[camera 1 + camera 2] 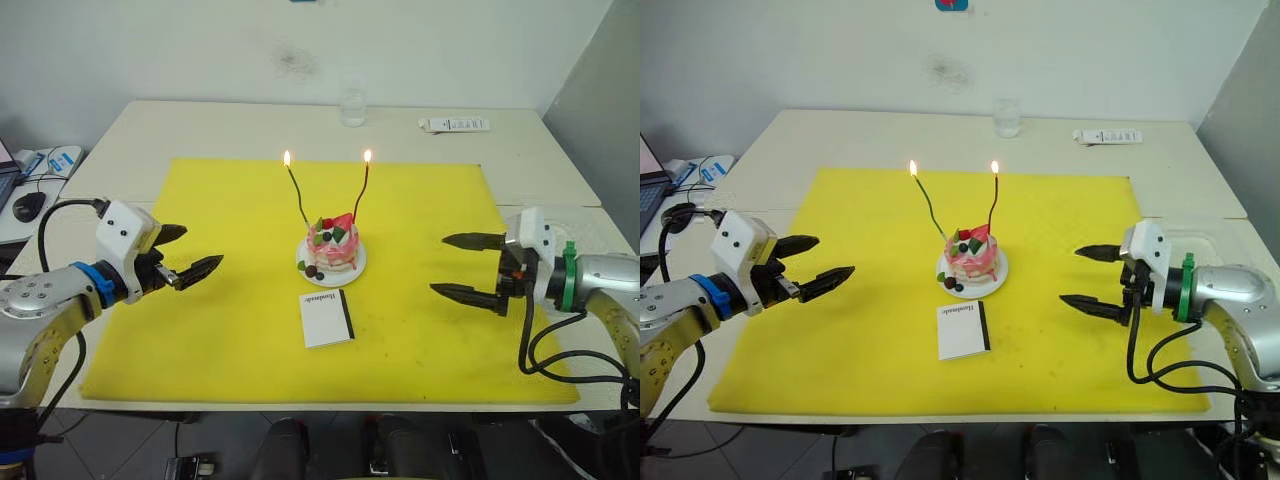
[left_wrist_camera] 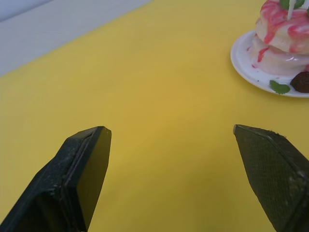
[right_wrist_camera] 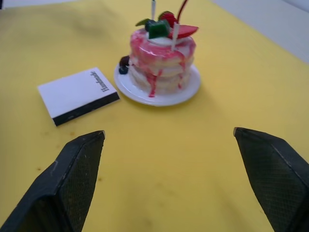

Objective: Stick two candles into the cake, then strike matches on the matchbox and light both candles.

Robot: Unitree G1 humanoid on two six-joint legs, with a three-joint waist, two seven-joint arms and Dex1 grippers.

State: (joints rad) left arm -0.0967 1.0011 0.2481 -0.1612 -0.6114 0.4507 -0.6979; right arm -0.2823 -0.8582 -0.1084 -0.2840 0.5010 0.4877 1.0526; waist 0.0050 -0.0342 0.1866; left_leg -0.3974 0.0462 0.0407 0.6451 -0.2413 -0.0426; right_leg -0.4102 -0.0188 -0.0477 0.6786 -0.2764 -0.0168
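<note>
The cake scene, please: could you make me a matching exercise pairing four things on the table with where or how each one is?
Things:
1. candles
2. matchbox
3. glass
4. left end effector

States:
A. lying flat on the yellow mat, nearer the robot than the cake
B. open and empty, over the mat
C. standing in the cake, both alight
D. on the bare table beyond the mat's far edge

Pairs: 1-C, 2-A, 3-D, 4-B
</note>
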